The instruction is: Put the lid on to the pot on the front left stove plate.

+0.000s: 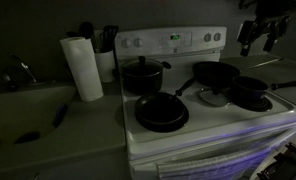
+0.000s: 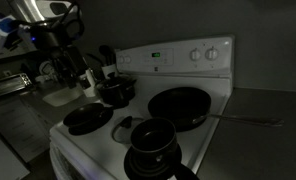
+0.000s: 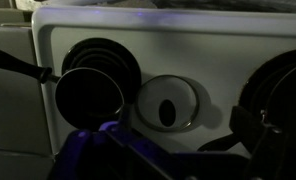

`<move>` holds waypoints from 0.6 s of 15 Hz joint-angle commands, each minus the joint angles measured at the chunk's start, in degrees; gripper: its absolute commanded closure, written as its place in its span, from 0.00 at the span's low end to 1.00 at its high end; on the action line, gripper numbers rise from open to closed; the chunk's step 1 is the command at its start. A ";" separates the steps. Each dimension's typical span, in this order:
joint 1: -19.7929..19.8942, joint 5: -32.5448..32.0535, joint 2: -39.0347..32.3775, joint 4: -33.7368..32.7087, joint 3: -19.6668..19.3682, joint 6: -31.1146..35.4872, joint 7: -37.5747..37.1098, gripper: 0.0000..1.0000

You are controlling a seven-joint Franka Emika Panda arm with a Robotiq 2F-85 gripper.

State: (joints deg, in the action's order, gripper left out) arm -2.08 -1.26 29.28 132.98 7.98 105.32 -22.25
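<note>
In an exterior view the lid [image 1: 214,97] lies on the cooker [image 1: 220,126] top, between the burners. The pot [image 1: 251,93] sits just right of it and the pan [image 1: 216,73] behind it. The front left stove plate [image 1: 161,113] is to its left, with the tall pot [image 1: 143,75] behind that plate. A paper roll [image 1: 85,67] stands left of the cooker.

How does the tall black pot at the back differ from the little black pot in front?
The taller pot wears a black lid; the small pot is open, a greyish lid lying beside it on the cooker top. The taller pot stands higher, at the back by the control panel; the small pot is lower, near the front edge. Both are round and black.
</note>
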 commanded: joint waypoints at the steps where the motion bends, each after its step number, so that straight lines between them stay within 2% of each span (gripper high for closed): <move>1: -0.02 2.20 -1.36 5.09 -2.90 11.87 6.08 0.00; 4: -0.08 5.49 -4.03 7.94 -5.43 19.34 10.13 0.00; 5: 0.59 3.76 -2.51 6.32 -3.62 15.75 7.20 0.00; 9: -0.02 5.47 -4.50 7.33 -5.18 18.64 10.65 0.00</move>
State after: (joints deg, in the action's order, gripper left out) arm -2.11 3.15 25.12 140.52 2.66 123.76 -13.54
